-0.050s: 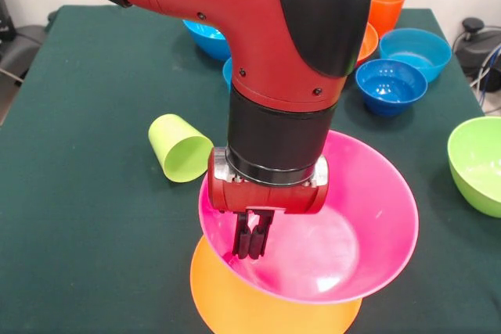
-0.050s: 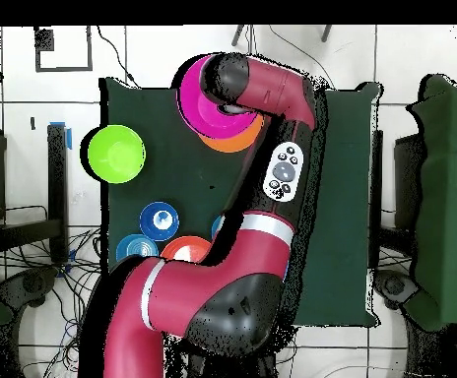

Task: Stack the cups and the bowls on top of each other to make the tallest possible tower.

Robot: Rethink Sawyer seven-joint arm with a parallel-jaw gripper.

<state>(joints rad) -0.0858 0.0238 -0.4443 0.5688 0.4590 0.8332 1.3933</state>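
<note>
The table [image 1: 86, 217] has a dark green cloth, and the arm [image 1: 235, 5] is red with black parts, ending in a black gripper [image 1: 252, 242]. The large bowl [image 1: 368, 217] is bright pink and sits on a light-orange bowl [image 1: 227, 303], with a plain lime-green cup [image 1: 178, 148] to its left. At the right is a lime-green bowl [image 1: 477, 163]; far behind are blue bowls [image 1: 391, 85] and an orange cup [image 1: 387, 4].

Lab, green-clothed table [image 1: 94, 217], loose cables [image 2: 35, 266]

Pink bowl [image 2: 195, 94] sits atop the light-orange bowl [image 2: 234, 141].
</note>
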